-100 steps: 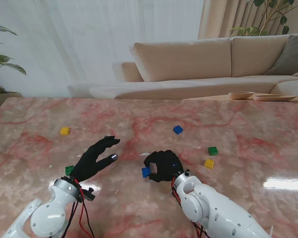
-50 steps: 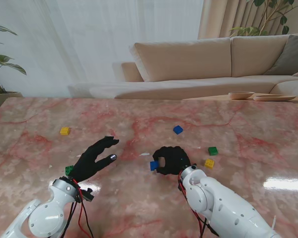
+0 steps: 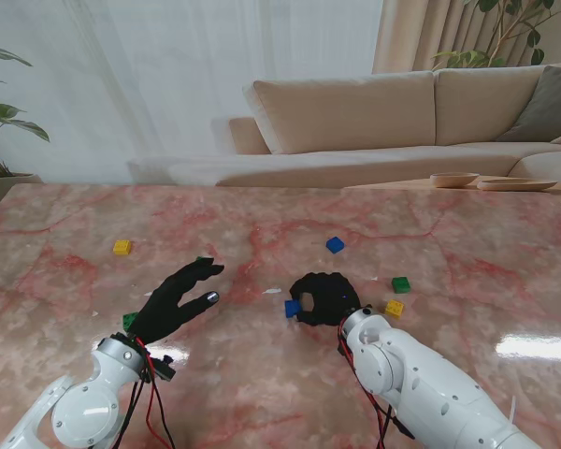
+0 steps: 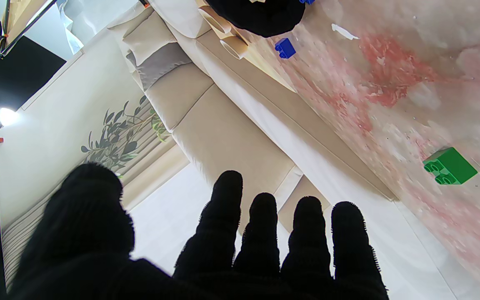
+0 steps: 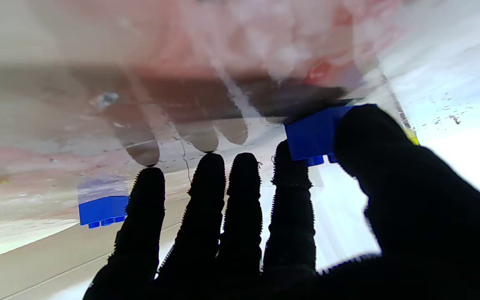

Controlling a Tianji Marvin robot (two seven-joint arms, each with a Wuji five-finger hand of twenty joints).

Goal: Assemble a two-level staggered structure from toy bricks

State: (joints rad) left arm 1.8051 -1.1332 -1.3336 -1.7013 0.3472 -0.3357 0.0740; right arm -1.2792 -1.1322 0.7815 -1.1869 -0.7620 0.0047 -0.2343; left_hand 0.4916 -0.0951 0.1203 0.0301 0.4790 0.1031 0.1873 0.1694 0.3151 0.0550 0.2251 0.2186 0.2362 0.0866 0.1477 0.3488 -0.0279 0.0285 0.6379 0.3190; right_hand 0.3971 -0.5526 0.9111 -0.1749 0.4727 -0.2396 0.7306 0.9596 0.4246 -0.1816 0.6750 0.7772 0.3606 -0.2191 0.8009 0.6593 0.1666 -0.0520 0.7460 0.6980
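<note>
My right hand point(image 3: 325, 297) is shut on a blue brick point(image 3: 292, 308) low over the pink marble table point(image 3: 262, 374), near its middle. In the right wrist view the thumb and index finger point(image 5: 292, 183) pinch this blue brick point(image 5: 313, 135) just off the table. A second blue brick point(image 3: 335, 245) lies farther from me; it also shows past the fingers point(image 5: 102, 210). My left hand point(image 3: 178, 299) hovers open to the left, fingers spread point(image 4: 261, 233), holding nothing. A green brick point(image 4: 449, 166) lies on the table ahead of it.
A green brick point(image 3: 401, 284) and a yellow brick point(image 3: 394, 308) lie just right of my right hand. Another yellow brick point(image 3: 122, 247) sits far left, and a green brick point(image 3: 131, 321) beside my left wrist. A sofa point(image 3: 355, 112) stands beyond the table's far edge.
My right hand has carried the blue brick to the right and slightly farther from me. The left hand has stayed in place, open.
</note>
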